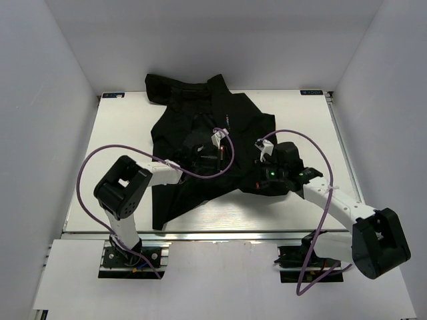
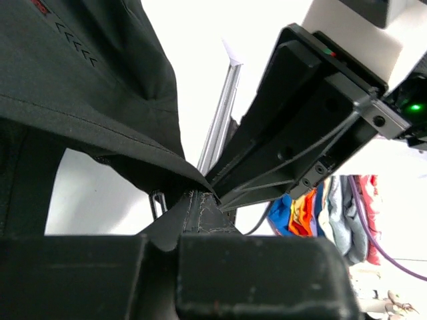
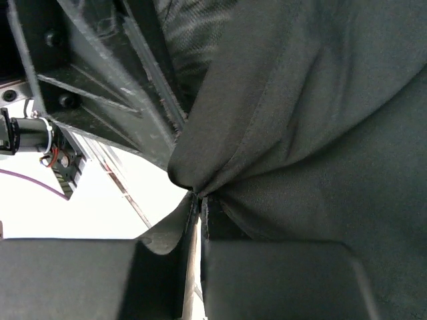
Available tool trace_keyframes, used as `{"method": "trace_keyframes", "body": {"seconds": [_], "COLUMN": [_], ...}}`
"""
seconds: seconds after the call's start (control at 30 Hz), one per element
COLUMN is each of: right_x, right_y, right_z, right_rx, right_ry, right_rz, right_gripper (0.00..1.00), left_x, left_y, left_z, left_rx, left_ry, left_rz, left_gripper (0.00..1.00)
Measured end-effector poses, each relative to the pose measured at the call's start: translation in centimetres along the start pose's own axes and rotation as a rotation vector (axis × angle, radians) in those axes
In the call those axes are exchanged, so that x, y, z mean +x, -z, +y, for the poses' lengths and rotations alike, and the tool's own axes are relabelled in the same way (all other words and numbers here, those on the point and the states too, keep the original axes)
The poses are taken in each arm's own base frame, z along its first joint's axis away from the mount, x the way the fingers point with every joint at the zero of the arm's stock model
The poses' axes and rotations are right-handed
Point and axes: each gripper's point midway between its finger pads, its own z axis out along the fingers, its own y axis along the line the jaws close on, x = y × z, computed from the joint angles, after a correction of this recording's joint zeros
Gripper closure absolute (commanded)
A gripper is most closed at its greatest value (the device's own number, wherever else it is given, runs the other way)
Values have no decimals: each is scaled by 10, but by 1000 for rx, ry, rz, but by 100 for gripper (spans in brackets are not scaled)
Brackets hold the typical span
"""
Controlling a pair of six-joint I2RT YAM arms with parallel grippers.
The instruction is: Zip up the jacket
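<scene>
The black jacket lies crumpled on the white table, collar toward the far side. My left gripper and right gripper meet over its lower middle, both hidden among black folds. In the left wrist view my left gripper is shut on a pinched fold of the jacket, with a small metal loop beside it. In the right wrist view my right gripper is shut on a bunched edge of the jacket. The zipper teeth are not visible, but the chest mark is.
White walls enclose the table on three sides. Purple cables loop over both arms. The right gripper's body is close in front of the left one. A pile of coloured clothes lies beyond the table. A metal rail runs along the front edge.
</scene>
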Motion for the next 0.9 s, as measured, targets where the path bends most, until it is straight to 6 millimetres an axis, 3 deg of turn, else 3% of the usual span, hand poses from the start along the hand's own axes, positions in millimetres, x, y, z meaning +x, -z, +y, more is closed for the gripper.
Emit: {"method": "trace_keyframes", "body": {"seconds": [0.1,0.17,0.2,0.27,0.3,0.4,0.63,0.9], "right_x": [-3,-3,-2,-2,-3,-4,-8,-22], "right_y": [4,6,6,8,10,15,26,35], "right_z": [4,7,9,13,16,22,28,33], "right_rx": [-10,-22,-30,-53,-69,-105,-170,-226], "right_ry": [21,31,33,35,39,42,6,-17], "right_rz": [-13,-14,-12,-10,-12,-15,-23,-66], "right_gripper": [100,100,100,100,100,100,100,100], "left_x": [-3,-4,-4,-2,0,2,6,25], "left_y": [-1,-1,-1,-1,0,4,17,26], "left_z": [0,0,0,6,9,17,2,-14], "left_rx": [-26,-44,-52,-83,-97,-135,-126,-30], "left_ry": [-4,-11,-13,-14,-11,12,-27,-56], "left_rz": [0,7,13,16,21,19,-9,28], "left_gripper": [97,72,41,7,2,2,3,23]}}
